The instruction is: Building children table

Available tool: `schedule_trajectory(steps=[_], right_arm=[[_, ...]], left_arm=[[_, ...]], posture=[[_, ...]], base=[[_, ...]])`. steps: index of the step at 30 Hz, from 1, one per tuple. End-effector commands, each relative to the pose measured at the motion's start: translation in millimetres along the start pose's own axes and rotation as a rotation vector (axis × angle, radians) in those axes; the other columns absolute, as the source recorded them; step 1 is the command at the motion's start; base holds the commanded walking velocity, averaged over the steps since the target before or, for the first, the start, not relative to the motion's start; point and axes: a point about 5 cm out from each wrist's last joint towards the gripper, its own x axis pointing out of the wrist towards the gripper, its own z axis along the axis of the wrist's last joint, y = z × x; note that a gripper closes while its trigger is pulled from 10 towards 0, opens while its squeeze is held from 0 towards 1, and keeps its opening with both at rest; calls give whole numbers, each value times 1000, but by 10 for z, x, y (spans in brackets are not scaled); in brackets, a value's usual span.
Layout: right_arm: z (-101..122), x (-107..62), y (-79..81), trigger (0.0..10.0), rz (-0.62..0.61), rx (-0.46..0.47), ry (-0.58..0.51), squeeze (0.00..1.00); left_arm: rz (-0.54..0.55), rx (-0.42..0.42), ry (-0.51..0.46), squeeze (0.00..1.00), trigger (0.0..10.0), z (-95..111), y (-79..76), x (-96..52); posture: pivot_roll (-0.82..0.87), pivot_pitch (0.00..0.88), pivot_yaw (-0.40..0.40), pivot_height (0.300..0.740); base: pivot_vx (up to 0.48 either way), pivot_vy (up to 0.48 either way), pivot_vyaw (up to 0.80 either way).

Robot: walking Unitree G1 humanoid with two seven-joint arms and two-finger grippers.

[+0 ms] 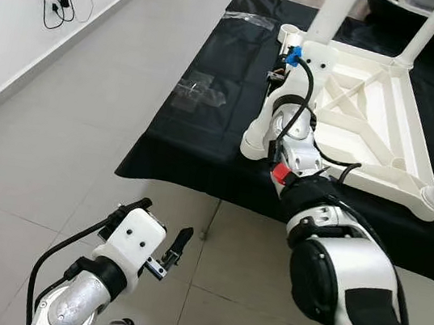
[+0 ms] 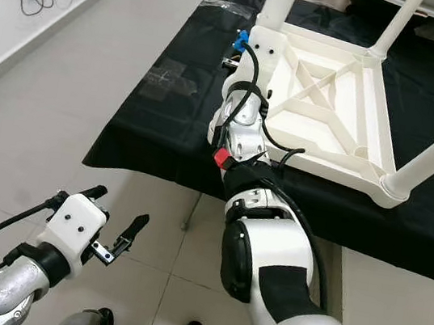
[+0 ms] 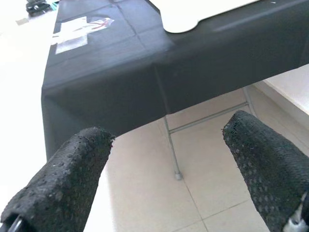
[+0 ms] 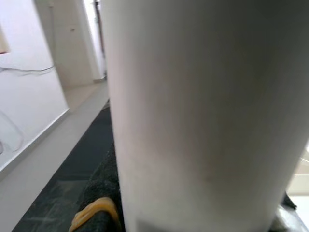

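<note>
White tabletop [image 1: 371,112] lies upside down on the black cloth [image 1: 206,128] for fitting legs; my right gripper [image 1: 285,62] pinches a leg [image 4: 193,116], left gripper [image 1: 158,239] spread, idle.

The little table [image 1: 371,112] is white. The cloth [image 1: 204,140] is black. The floor [image 1: 55,155] is pale grey tiles.
</note>
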Motion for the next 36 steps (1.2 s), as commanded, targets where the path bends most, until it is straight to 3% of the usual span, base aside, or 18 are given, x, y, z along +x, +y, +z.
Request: schedule_trajectory(steps=[1, 5, 7, 10, 12, 14, 18, 25, 32, 36], right_arm=[[-399, -100, -118, 10000, -81, -81, 148, 0], [-388, -117, -41, 10000, -93, -158, 156, 0], [-309, -112, 23, 10000, -148, -273, 137, 0], [-295, -112, 25, 10000, -169, -297, 134, 0], [-254, -117, 51, 10000, -221, -380, 123, 0], [-259, -123, 66, 10000, -228, -379, 135, 0], [-339, -145, 37, 10000, -262, -324, 220, 0], [-584, -212, -84, 10000, -334, -135, 459, 0], [-600, -211, -116, 10000, -354, -97, 488, 0], [-619, -195, -200, 10000, -392, -21, 536, 0]], left_arm=[[-9, -6, 21, 0, 10000, -61, -52, -11], [-8, -10, 20, 0, 10000, -65, -55, -12], [-9, -13, 18, 0, 10000, -69, -61, -11], [-9, -14, 17, 0, 10000, -69, -62, -10], [-8, -15, 16, 0, 10000, -72, -64, -9], [-7, -15, 16, 0, 10000, -74, -66, -9], [-5, -15, 14, 0, 10000, -79, -72, -11], [-6, -18, 15, 0, 10000, -87, -84, -22], [-6, -18, 15, 0, 10000, -89, -86, -24], [-8, -18, 15, 0, 10000, -92, -90, -23]], posture=[[129, 244, -79, 740], [129, 244, -79, 740], [124, 248, -84, 740], [124, 248, -84, 740], [122, 247, -86, 740], [122, 244, -87, 740], [122, 242, -88, 740], [125, 232, -87, 740], [127, 231, -86, 740], [129, 223, -87, 740]], base=[[0, 0, 0], [0, 0, 0], [0, 0, 0], [0, 0, 0], [0, 0, 0], [0, 0, 0], [0, 0, 0], [0, 0, 0], [0, 0, 0], [0, 0, 0]])
